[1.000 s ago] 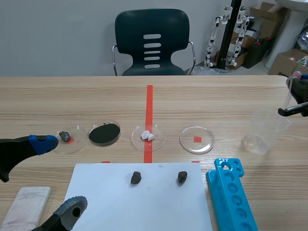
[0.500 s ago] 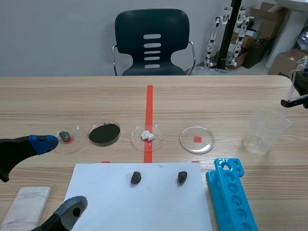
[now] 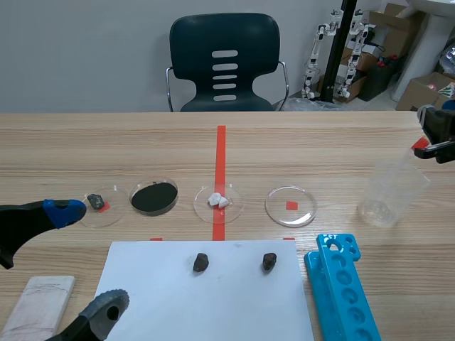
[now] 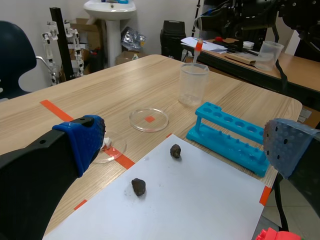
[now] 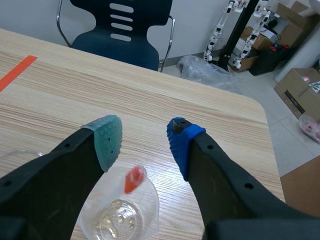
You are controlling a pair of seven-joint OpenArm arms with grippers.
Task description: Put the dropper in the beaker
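Dropper of thin clear plastic with an orange-red band near its top (image 4: 197, 47): it stands nearly upright with its lower end inside the clear plastic beaker (image 3: 389, 195) at the far right of the wooden table (image 3: 320, 142). From the right wrist view its orange-red part (image 5: 134, 179) shows blurred over the beaker's mouth, below the gap between the fingers and touching neither pad. The right gripper (image 5: 144, 135) hangs just above the beaker with its fingers spread apart and nothing pinched between them. In the scene view it sits at the right edge (image 3: 435, 138), above the beaker's rim.

The left gripper (image 4: 187, 145) is low at the near left, its fingers also spread wide and empty. It hovers over the near left corner of a white sheet of paper (image 3: 206, 298).

Two small dark lumps lie on the paper, one left (image 3: 201, 262) and one right (image 3: 269, 261). A bright blue plastic test-tube rack (image 3: 340, 291) lies just right of the sheet, near of the beaker. Beyond the paper four round clear dishes stand in a row. From left to right:
- the first holds a small dark lump (image 3: 95, 202)
- the second holds a black disc of powder (image 3: 154, 197)
- the third holds white bits (image 3: 219, 201)
- the fourth (image 3: 291, 206) sits over a red tape square.

A pale rectangular block (image 3: 39, 305) lies at the near left corner. A dark plastic chair (image 3: 225, 64) stands behind the table's far edge.
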